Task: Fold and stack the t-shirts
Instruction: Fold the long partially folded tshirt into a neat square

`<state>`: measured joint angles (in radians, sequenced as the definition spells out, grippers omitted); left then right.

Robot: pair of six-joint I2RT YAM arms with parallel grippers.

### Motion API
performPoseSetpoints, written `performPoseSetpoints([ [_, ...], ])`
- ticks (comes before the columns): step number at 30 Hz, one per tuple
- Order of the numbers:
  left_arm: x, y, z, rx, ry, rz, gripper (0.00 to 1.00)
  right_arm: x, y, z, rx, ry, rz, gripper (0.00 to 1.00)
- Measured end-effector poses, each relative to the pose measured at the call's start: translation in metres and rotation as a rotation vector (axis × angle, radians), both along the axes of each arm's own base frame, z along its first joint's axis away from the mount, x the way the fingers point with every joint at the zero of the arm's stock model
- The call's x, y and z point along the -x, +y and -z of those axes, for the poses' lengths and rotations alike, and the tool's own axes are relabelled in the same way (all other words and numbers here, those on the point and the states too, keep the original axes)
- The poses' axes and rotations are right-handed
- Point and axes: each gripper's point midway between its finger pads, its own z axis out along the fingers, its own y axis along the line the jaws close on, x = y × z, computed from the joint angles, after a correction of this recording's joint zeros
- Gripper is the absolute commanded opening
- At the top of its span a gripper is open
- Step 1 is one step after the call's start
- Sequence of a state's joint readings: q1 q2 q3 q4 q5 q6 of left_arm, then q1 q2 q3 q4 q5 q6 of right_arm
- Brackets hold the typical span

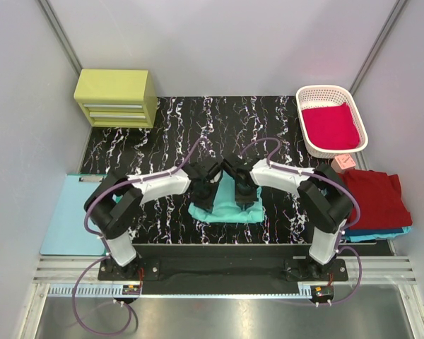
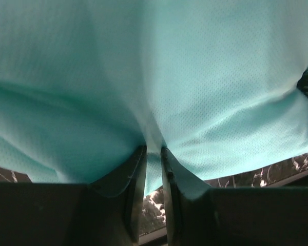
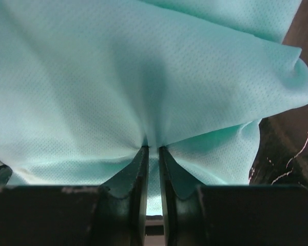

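The mint-teal t-shirt (image 1: 226, 213) lies bunched at the table's near middle, and both grippers meet over it. My left gripper (image 1: 206, 200) (image 2: 153, 152) is shut on a fold of that shirt (image 2: 195, 82), with cloth running down between its fingers. My right gripper (image 1: 244, 199) (image 3: 153, 148) pinches another fold of the same shirt (image 3: 118, 77). A crimson t-shirt (image 1: 330, 126) sits in the white basket (image 1: 305, 94) at the back right. A dark red t-shirt (image 1: 373, 198) rests folded on a blue one (image 1: 385, 232) at the right edge.
A yellow drawer box (image 1: 115, 97) stands at the back left. A pale blue clipboard (image 1: 71, 215) lies on the table's left side. A small pink object (image 1: 345, 162) sits between the basket and the dark red shirt. The tabletop is black marble (image 1: 162, 134).
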<state>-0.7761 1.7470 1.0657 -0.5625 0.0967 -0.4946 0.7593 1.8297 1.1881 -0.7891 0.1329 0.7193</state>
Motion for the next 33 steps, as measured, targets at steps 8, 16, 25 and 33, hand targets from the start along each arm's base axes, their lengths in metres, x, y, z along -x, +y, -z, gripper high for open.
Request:
performPoseSetpoints([
  [8,0.001,0.012,-0.022,-0.065,-0.055,0.003,0.49,-0.008,-0.006,-0.019,0.058,-0.035,-0.003,0.34],
  [16,-0.084,-0.007,-0.164,0.099,-0.477,-0.098,0.61,-0.101,0.036,-0.15,-0.068,-0.449,-0.012,0.3],
  [25,-0.099,0.009,-0.108,0.045,-0.434,-0.149,0.58,-0.101,0.028,-0.097,0.04,-0.373,-0.04,0.25],
  [33,-0.086,0.012,-0.061,-0.005,-0.336,-0.121,0.56,-0.075,0.0,-0.049,0.14,-0.266,-0.05,0.26],
])
